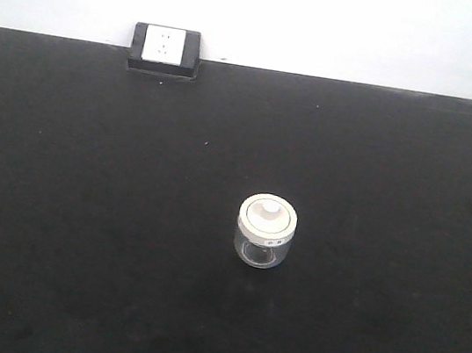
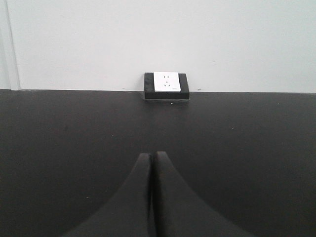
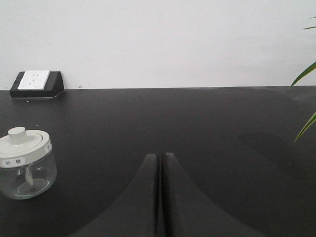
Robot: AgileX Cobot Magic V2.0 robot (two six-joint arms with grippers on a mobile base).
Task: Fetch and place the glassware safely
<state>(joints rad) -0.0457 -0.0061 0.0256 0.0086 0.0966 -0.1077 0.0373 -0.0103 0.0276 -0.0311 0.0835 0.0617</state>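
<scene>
The glassware, a small squat clear glass jar (image 1: 265, 231) with a round white lid and a white knob, stands upright on the black table (image 1: 80, 207), a little right of centre. It also shows at the lower left of the right wrist view (image 3: 25, 164). My right gripper (image 3: 161, 156) is shut and empty, low over the table, with the jar well to its left. My left gripper (image 2: 151, 155) is shut and empty; the jar does not show in its view. Neither gripper shows in the front view.
A white-faced black wall socket box (image 1: 165, 50) sits at the table's back edge against the white wall; it shows in the left wrist view (image 2: 166, 85) and the right wrist view (image 3: 36, 83). Green plant leaves (image 3: 305, 74) reach in at the far right.
</scene>
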